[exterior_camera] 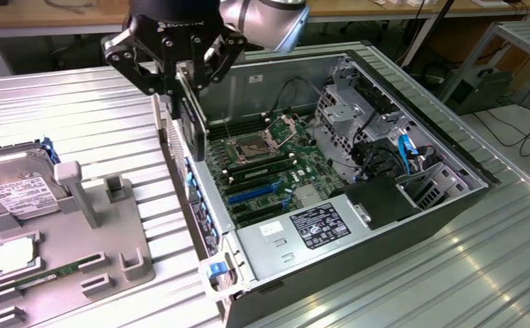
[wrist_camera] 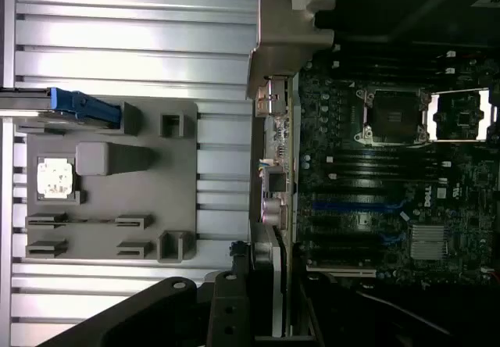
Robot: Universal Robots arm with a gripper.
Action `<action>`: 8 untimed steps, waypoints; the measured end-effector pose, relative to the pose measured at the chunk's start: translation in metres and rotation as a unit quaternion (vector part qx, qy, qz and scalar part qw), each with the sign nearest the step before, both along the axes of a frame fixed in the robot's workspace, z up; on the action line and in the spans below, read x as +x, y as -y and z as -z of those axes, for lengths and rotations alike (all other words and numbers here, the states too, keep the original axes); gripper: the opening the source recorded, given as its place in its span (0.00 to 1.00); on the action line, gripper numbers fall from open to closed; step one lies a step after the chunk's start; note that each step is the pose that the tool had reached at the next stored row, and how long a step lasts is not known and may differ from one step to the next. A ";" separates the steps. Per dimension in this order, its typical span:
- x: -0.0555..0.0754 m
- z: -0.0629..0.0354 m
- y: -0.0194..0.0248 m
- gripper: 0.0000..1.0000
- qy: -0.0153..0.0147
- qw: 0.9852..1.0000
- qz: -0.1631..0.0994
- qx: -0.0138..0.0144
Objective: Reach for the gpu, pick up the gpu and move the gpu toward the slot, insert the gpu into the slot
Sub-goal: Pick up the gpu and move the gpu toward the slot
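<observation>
Nearest the lens, lower left of the exterior view: grey parts fixture on the ribbed metal worktop. It carries a hard drive with a white label at its upper-left end, a square chip in a pocket below that, and a green memory stick along the lower edge. Upper centre-left: end effector clamped on the gpu. The card hangs on edge, vertical and dark, over the left wall of the open PC case; can't tell if it touches the wall. The gpu is up at the rim, well above the blue slots. Right of it, inside the case: motherboard with the CPU socket at frame centre. Power supply with a label sits lower centre, drive cage upper right, blue cables at right. Wrist view: gpu seen edge-on between the fingers, in line with the case wall, with the fixture on one side and the motherboard on the other.
</observation>
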State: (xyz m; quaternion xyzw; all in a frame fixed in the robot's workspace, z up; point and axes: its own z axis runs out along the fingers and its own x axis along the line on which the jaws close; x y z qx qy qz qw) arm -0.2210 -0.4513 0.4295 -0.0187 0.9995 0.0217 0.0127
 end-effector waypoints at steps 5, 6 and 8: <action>0.048 0.0011 0.0000 0.28 0.001 1.000 0.000 0.000; 0.050 0.0012 0.0000 0.28 0.001 1.000 0.000 0.000; 0.056 0.0014 0.0000 0.28 0.001 1.000 0.000 0.000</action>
